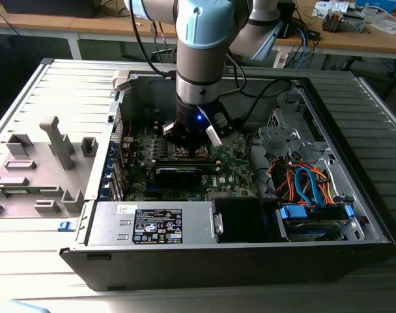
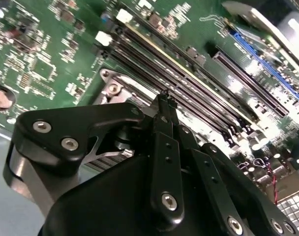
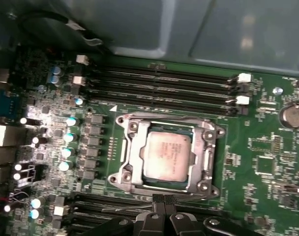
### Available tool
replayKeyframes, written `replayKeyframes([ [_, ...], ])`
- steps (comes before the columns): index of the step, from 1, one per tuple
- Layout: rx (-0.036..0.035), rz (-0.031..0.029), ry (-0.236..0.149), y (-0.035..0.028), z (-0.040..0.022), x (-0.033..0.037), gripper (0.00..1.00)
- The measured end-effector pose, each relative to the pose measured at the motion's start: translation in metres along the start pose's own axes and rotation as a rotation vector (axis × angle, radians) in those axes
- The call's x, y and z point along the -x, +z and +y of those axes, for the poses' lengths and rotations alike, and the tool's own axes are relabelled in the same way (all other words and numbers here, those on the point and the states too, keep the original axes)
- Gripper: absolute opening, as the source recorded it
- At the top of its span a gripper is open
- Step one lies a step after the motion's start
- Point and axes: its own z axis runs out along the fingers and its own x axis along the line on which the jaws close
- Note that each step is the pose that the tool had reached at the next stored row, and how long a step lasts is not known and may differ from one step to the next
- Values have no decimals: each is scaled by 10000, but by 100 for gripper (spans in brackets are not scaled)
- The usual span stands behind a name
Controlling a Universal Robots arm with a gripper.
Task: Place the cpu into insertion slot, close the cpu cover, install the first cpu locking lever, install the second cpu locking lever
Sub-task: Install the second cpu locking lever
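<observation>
— Where are you now?

— Down inside the open computer case point(image 1: 354, 215), over the green motherboard point(image 1: 237, 166). In the exterior view my gripper point(image 1: 193, 147) sits low above the board, just beyond the long black card point(image 1: 178, 175).

— And the cpu?

— The cpu point(image 3: 168, 155) lies flat in the insertion slot point(image 3: 127, 169), its silver-grey top showing through the window of the cpu cover point(image 3: 204, 157), which lies down around it. In the first wrist view my fingertips point(image 3: 159, 202) are just beside one edge of that frame, off the chip itself, right by a thin metal lever point(image 3: 122, 209) that runs along that edge.

— Your fingers?

— Pressed together, the 2 tips meeting in a narrow point in both wrist views; nothing is caught between them. Rows of dark memory slots point(image 3: 159, 86) lie on the socket's opposite side.
</observation>
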Motion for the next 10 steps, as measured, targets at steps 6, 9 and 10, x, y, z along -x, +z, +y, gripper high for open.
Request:
replayKeyframes([
  [6, 282, -42, -4, 19, -71, -112, 11],
  [9, 348, -54, -7, 36, -74, -173, 11],
  [10, 365, -58, -6, 42, -75, -192, 11],
])
